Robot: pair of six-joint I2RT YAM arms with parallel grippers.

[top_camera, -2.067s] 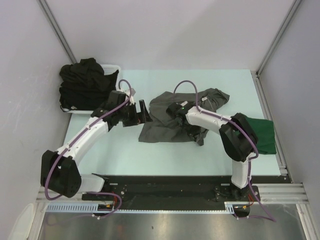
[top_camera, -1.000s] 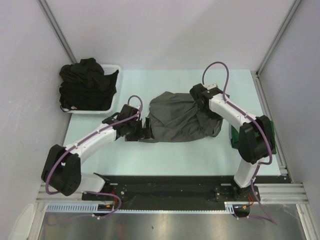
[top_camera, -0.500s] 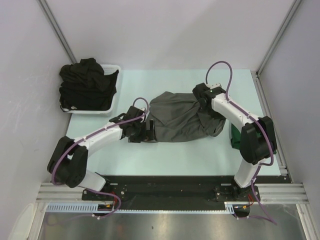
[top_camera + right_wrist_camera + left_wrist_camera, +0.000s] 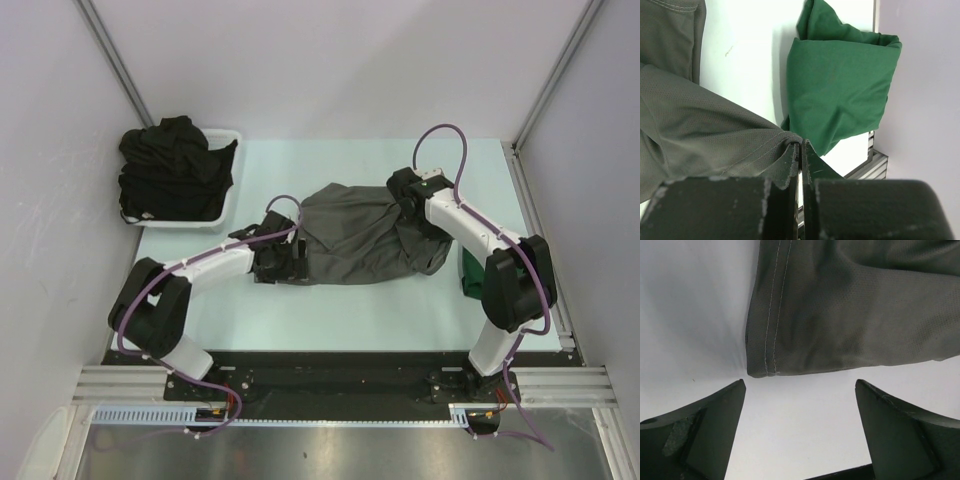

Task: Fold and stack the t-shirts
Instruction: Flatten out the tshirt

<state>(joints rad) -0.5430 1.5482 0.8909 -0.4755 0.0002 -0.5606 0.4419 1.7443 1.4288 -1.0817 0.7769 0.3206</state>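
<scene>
The left gripper (image 4: pixel 799 388) is hovering low over the table (image 4: pixel 330 305), jaws spread wide and gripping nothing. A stitched hem corner of the charcoal grey t-shirt (image 4: pixel 350 238) is lying flat just ahead of the fingertips, not between them.

The grey shirt is lying across the middle of the table as a rumpled, partly doubled-over mass, not as a flat rectangle. At its far right side the right gripper (image 4: pixel 801 150) is pinching a hemmed edge of this shirt, jaws closed tight on the fabric.

Beside the right arm, at the right edge of the table, the dark green t-shirt (image 4: pixel 840 85) is sitting as a compact folded bundle, apart from the grey shirt.

At the far left corner, the black t-shirts (image 4: pixel 170 165) are lying heaped in the white basket (image 4: pixel 228 205), unfolded.

Progress assessment: the task appears to be at an early stage. One shirt looks folded and is serving as the base of the stack. The grey shirt is mid-fold and needs flattening, final folds and placing on the green one. The black shirts are all waiting to be done.
</scene>
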